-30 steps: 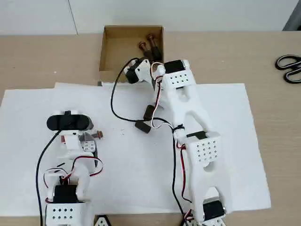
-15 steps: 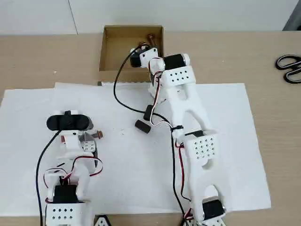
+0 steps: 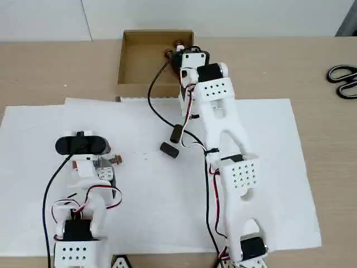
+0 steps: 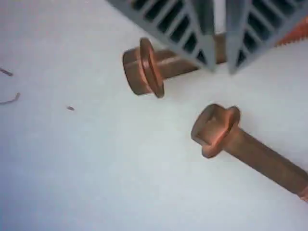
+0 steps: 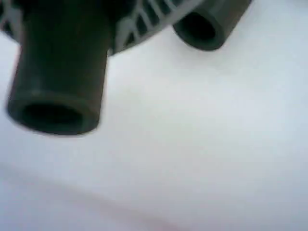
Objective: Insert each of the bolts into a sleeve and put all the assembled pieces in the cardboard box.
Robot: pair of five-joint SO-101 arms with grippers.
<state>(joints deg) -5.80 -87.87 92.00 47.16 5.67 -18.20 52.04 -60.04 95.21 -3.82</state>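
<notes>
The cardboard box (image 3: 120,61) stands at the back, with two copper bolts (image 3: 178,43) lying in its right part. My right gripper (image 3: 187,53) hangs over the paper in front of the box. The right wrist view has a black sleeve (image 5: 55,82) close under the gripper body and a second sleeve (image 5: 207,26) on white paper. Two sleeves (image 3: 177,133) (image 3: 169,149) lie on the paper beside the right arm. My left gripper (image 4: 219,67) is shut just above one bolt (image 4: 144,67), with a second bolt (image 4: 226,132) beside it. The high view puts the left gripper (image 3: 106,164) next to a bolt head (image 3: 117,160).
A large white paper sheet (image 3: 139,212) covers most of the wooden table. Black scissors (image 3: 343,81) lie at the far right edge. The right arm's cable loops over the paper near the sleeves.
The right arm's wrist swung from in front of the box's near wall to over the box's right side. The left arm stayed still.
</notes>
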